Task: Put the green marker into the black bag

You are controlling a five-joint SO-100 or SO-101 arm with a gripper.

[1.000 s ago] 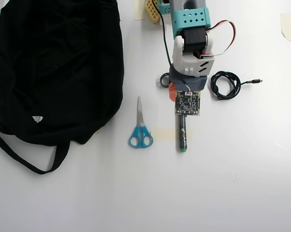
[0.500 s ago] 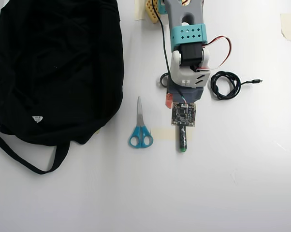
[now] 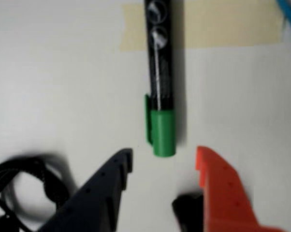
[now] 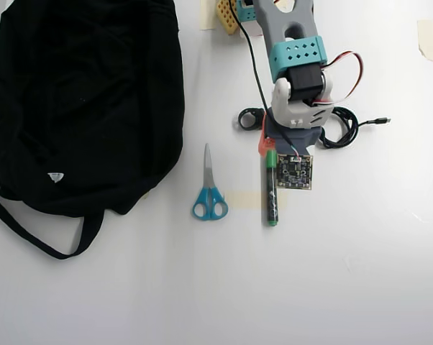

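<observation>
Green marker (image 3: 160, 87): lies flat on the white counter (image 4: 360, 273), its barrel crossing a strip of beige tape (image 3: 223, 26); in the overhead view (image 4: 272, 188) it lies lengthwise just to the right of the blue-handled scissors (image 4: 208, 188).
Gripper (image 3: 164, 162): fingers spread apart and holding nothing; in the wrist view the dark finger (image 3: 111, 179) and the orange finger (image 3: 218, 183) sit either side of the capped green end, just short of it.
Black bag (image 4: 80, 100): soft and large, on the left of the overhead view, well apart from the marker, with a small white tag showing.
Other things: a coiled black cable (image 4: 339, 126) lies beside the arm; a small black ring (image 4: 249, 118) lies near the gripper.
Step in hand: lining up to grasp the marker; nothing is lifted yet.
Next move: likely to push forward and down so the barrel sits between the fingers, then close on it before carrying it left to the bag.
Change from earlier frames: the arm has swung to the right in the overhead view, so the cap end, hidden under the wrist board half a second ago, now shows; the marker, scissors and bag have not moved.
</observation>
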